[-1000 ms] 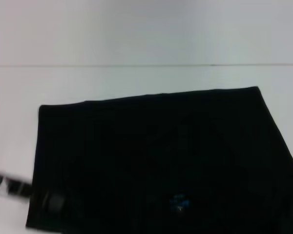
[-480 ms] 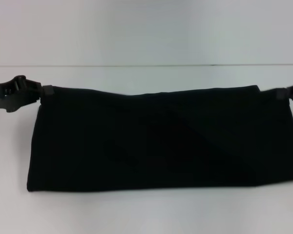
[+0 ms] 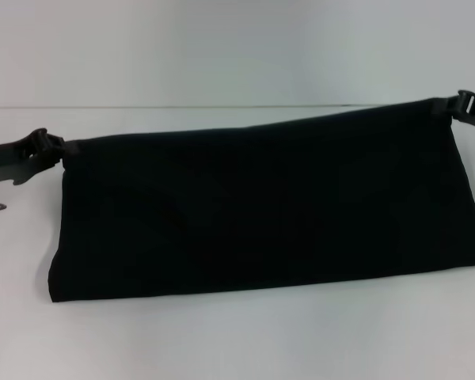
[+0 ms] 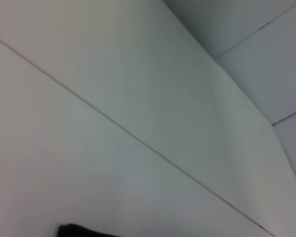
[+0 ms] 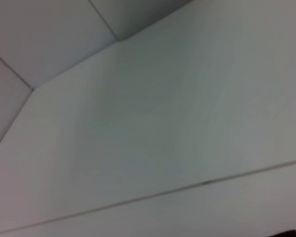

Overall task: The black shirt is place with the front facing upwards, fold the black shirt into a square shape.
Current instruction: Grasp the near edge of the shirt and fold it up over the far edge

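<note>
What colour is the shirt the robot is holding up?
Plain black shirt, no lettering showing; clearest in the head view.

The black shirt [image 3: 261, 214] is matt, soft cloth; the white table [image 3: 237, 340] beneath looks smooth and faintly sheened.

White surface [image 3: 237, 340], plain and flat, with a thin dark seam running across it at the far side. The black shirt [image 3: 261, 214] lies on it, folded into a wide band, the near edge resting flat and the far edge sloping up toward the right. Both far corners look raised off the surface; contact there can't be confirmed.
</note>
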Robot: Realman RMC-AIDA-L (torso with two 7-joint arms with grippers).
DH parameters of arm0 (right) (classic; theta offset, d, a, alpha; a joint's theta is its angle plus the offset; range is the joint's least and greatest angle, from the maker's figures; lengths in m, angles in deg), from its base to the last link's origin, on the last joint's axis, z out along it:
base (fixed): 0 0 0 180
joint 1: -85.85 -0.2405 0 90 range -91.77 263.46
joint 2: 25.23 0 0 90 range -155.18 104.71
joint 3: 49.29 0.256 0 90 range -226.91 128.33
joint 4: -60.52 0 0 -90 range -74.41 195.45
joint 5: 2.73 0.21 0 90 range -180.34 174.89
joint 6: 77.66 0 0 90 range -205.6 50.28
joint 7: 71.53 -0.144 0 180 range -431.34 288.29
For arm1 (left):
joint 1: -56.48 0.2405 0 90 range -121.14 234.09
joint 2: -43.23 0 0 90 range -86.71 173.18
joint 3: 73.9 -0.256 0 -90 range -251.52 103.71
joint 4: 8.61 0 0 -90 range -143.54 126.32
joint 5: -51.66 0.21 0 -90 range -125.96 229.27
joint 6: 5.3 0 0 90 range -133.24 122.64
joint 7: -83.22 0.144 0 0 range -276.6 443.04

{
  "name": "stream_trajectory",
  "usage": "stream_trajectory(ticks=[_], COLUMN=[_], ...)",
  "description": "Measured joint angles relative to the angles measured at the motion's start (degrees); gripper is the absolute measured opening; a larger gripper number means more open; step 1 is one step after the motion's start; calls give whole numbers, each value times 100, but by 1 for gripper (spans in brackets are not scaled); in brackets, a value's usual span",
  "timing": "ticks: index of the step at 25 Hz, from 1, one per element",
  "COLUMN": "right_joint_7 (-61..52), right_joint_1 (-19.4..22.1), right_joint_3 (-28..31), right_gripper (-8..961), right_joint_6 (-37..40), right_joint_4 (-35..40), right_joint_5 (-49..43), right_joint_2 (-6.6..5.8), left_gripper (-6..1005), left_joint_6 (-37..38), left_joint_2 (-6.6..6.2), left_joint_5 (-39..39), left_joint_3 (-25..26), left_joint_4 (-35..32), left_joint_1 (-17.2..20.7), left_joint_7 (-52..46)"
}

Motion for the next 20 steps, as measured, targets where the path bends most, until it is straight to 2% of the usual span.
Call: stream_trajectory(ticks=[5,8,15,19,20], right_joint_7=[48,199,834,1117,1137], right_joint_1=[-119,-182,-306,-325,-326], right_joint_3=[-40,-50,-93,-174,-203], right_gripper=[123,128,140,147,180], right_joint_6=[-506,-863,-1747,-2047,-2113], right_joint_4=[-175,-268,-373,-474,-521], right_joint_5=[35,37,112,255,266], right_joint_2=[115,245,595,677,677], left_gripper=[32,34,38,40,41], left_joint_6=[-358,-593,-1701,-2298,-2364], left_joint_2=[74,183,562,775,814], left_joint_5=[-44,-49,-70,-349,-484], left_joint_3=[-32,-40,-294,-299,-299], left_joint_4=[17,17,-11,7,7], left_joint_1=[-79,-154,-276,-277,-259], left_joint_7=[130,268,413,767,901])
